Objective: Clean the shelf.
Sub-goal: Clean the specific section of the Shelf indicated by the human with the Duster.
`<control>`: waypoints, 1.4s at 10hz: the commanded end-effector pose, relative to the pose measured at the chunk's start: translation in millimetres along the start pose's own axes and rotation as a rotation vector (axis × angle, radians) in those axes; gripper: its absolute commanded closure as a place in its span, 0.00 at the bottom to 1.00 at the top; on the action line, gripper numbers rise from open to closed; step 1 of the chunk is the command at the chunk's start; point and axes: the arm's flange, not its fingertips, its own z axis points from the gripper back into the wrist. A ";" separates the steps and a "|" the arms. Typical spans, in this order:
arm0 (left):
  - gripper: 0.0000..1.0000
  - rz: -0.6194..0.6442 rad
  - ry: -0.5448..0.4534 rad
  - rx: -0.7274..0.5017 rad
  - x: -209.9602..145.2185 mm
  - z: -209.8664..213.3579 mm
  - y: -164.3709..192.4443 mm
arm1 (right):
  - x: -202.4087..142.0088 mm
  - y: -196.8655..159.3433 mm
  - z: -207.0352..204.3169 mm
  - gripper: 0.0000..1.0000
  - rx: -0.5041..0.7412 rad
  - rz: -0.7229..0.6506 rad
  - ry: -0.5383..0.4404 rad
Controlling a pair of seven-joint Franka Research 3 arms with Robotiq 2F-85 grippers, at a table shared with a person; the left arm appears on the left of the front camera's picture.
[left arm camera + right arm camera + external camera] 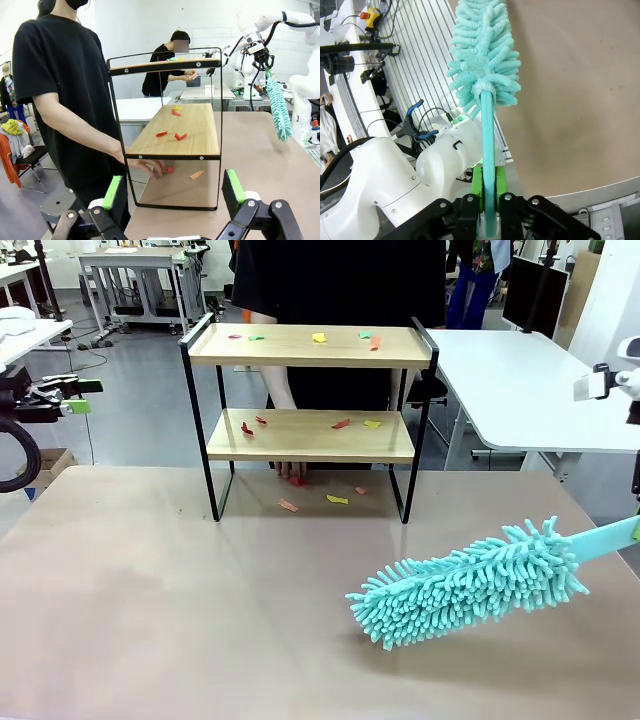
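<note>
While your left hand (173, 190) idles open and empty: keep it parked left.
Shelf (300, 345): on the surface (150, 590), far side; scraps (319, 337) on both boards and beneath, by the person's hand (290, 469).
Duster (470, 580): low, right of shelf; lift, level it, sweep along each board.
Right hand (488, 187): clamped on duster handle; hold firm.

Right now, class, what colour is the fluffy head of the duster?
The duster's head is turquoise; the front view shows it best.

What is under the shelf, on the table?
Under the shelf, paper scraps lie on the table, and a person's hand rests beside a red one. The lower board covers the wrist.
</note>
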 end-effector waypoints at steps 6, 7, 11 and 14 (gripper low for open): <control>0.00 -0.017 0.004 0.000 1.8 0.3 -0.2 | 46.6 67.1 -17.8 0.87 0.068 -0.147 -0.305; 0.00 -0.017 0.004 0.000 1.8 0.3 -0.2 | 57.2 83.1 -31.4 0.87 0.044 -0.203 -0.346; 0.00 -0.017 0.004 0.000 1.8 0.3 -0.2 | 95.4 127.4 -88.4 0.87 -0.009 -0.368 -0.486; 0.00 -0.017 0.004 0.000 1.8 0.3 -0.2 | 107.4 126.8 -99.4 0.87 0.005 -0.373 -0.459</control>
